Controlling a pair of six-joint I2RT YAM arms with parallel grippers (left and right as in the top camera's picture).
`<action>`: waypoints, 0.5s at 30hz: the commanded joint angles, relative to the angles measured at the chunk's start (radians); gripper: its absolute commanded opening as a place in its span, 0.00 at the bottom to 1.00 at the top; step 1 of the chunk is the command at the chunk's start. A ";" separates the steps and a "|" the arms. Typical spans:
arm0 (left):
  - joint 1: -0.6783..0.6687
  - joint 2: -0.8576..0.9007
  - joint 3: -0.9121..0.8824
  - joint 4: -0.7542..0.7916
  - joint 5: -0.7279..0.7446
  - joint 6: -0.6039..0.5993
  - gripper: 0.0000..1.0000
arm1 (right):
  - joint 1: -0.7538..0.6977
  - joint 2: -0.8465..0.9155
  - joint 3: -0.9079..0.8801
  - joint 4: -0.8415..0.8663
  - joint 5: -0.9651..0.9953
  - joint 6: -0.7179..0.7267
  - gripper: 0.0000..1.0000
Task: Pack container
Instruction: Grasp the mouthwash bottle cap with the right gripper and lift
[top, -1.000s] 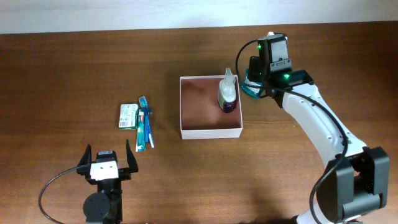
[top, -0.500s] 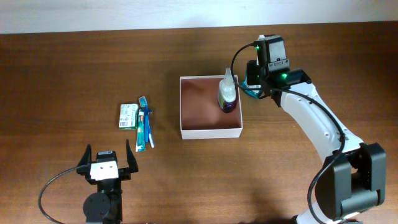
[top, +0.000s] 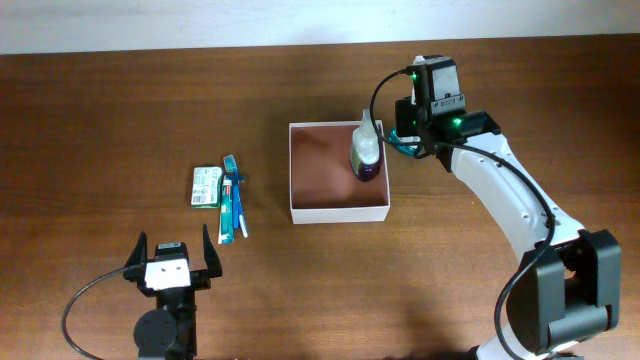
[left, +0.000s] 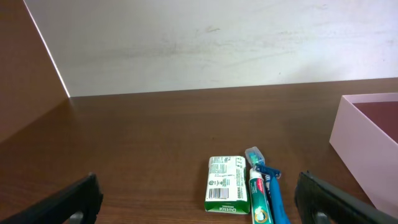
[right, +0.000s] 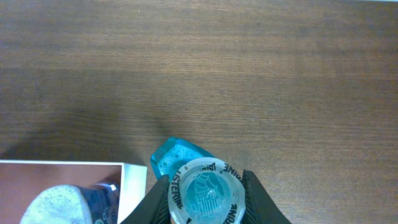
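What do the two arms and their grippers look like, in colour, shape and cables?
The right arm has white rounded links between black joints, green lights near the wrist and a thin black cable along it. The right gripper has dark fingers. The left arm is black, with a white plate behind the left gripper, black fingers and a looping black cable.

The right claw (right: 205, 198), clamped on the teal bottle (right: 176, 155), has edged slightly left, closer to the right wall of the container (top: 340, 214).
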 joint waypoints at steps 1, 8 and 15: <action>0.002 -0.004 -0.006 0.000 0.011 0.016 0.99 | 0.004 0.003 0.003 0.021 0.017 -0.046 0.18; 0.002 -0.004 -0.006 0.000 0.011 0.016 0.99 | 0.004 0.003 0.003 0.023 0.018 -0.050 0.14; 0.002 -0.004 -0.006 0.000 0.011 0.016 0.99 | 0.004 0.003 0.003 -0.005 0.017 -0.049 0.37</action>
